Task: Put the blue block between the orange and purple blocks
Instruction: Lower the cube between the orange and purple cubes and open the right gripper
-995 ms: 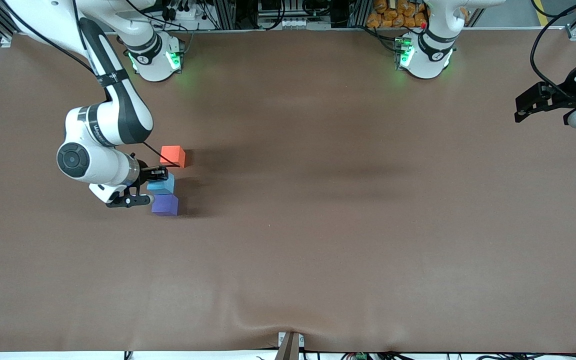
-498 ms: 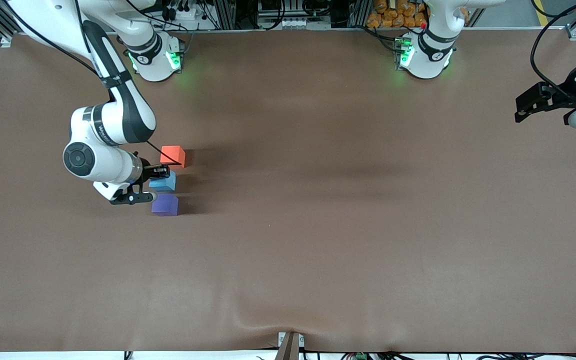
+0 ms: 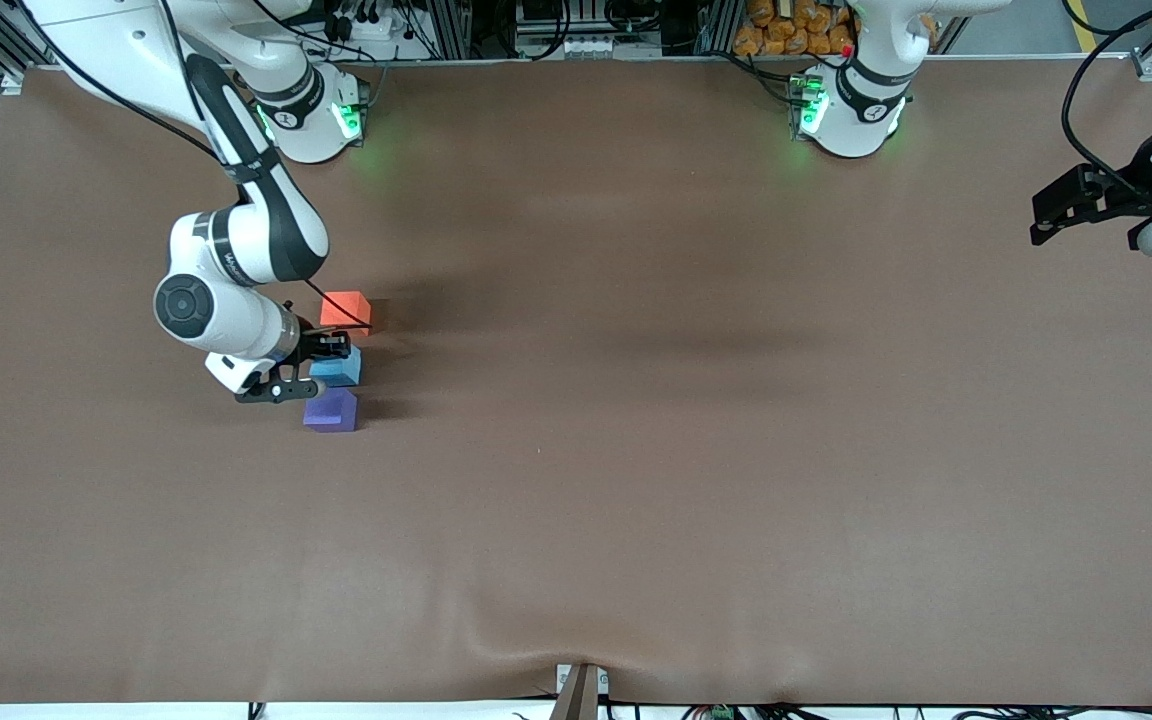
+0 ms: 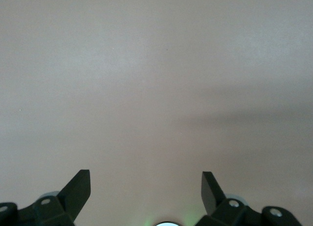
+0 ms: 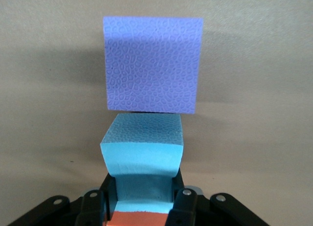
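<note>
Right gripper (image 3: 321, 368) holds a blue block (image 3: 341, 368) between an orange block (image 3: 345, 310) and a purple block (image 3: 330, 411).

The three blocks form a short line toward the right arm's end of the brown table (image 3: 636, 450): the orange one is farthest from the front camera, the purple one nearest. In the right wrist view, fingers (image 5: 185, 201) squeeze the blue block's (image 5: 142, 150) sides. The left gripper (image 3: 1071, 205) waits above the left arm's end of the table, fingers (image 4: 76, 189) spread wide with nothing between them.

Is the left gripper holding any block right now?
No, the left gripper is open over bare table with nothing between its fingers; the right gripper grips the blue block.
</note>
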You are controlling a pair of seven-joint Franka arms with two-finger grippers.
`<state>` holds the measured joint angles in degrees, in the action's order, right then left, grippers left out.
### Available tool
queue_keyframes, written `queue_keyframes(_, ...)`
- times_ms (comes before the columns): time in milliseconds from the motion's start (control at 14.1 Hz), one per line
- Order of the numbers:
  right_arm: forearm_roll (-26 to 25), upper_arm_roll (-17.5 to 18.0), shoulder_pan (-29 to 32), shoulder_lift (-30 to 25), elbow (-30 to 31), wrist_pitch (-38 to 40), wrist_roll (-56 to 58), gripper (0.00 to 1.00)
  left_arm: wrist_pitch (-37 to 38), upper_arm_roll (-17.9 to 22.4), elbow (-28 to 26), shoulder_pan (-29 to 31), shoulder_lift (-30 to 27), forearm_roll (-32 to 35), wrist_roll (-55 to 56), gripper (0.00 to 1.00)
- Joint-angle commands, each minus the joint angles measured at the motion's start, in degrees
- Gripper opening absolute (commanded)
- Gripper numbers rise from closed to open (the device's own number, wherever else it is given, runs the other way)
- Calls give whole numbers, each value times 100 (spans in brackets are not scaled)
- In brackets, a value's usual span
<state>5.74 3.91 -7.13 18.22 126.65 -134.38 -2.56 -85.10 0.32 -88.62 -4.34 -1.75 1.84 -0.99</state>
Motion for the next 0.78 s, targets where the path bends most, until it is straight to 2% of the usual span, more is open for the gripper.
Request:
queue_keyframes(0,24,22,36,32,123,-264,107,0,82,-14,29,39,-19,-105,72,100)
queue_keyframes(142,24,31,80,85,123,-264,98,0,82,-5,29,39,-10,-105,63,100)
queue_keyframes(213,24,31,88,111,123,-255,46,9,82,-5,29,39,-10,-105,72,100)
queue_keyframes(284,24,31,106,129,114,-229,28,86,82,-5,29,48,-10,-105,72,100)
queue_keyframes(355,32,39,158,94,88,-142,2,100,82,-5,29,48,-10,-105,72,100)
queue_keyframes(498,33,48,159,-159,-296,636,10,100,82,-5,29,48,-10,-105,72,100)
queue_keyframes(711,59,22,229,-205,-1901,2298,36,100,82,-5,38,48,-1,-105,63,100)
